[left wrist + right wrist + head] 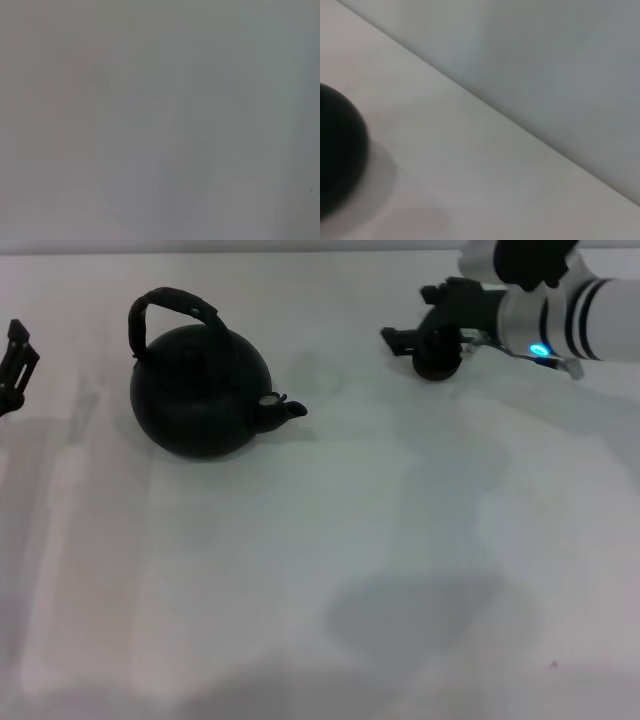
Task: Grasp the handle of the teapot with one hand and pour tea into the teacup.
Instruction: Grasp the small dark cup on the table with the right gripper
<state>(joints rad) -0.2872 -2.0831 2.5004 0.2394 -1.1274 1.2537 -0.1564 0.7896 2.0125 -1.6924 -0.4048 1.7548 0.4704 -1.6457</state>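
The teapot [200, 390] is large, round and matte black and stands left of centre on the white table. Its short spout [280, 410] points right. The handle [170, 308] arches over its top with nothing on it. The small black teacup [437, 358] stands at the back right, right up against my right gripper [415, 315]. That gripper's jaws stand apart and hold nothing. A round black thing [340, 155] shows in the right wrist view; I cannot tell if it is the cup or the pot. My left gripper [15, 365] is at the far left edge, away from the teapot.
The white table [330, 570] stretches between the teapot and the cup and toward the front. Its far edge against a grey wall [545, 65] shows in the right wrist view. The left wrist view shows only bare surface [160, 120].
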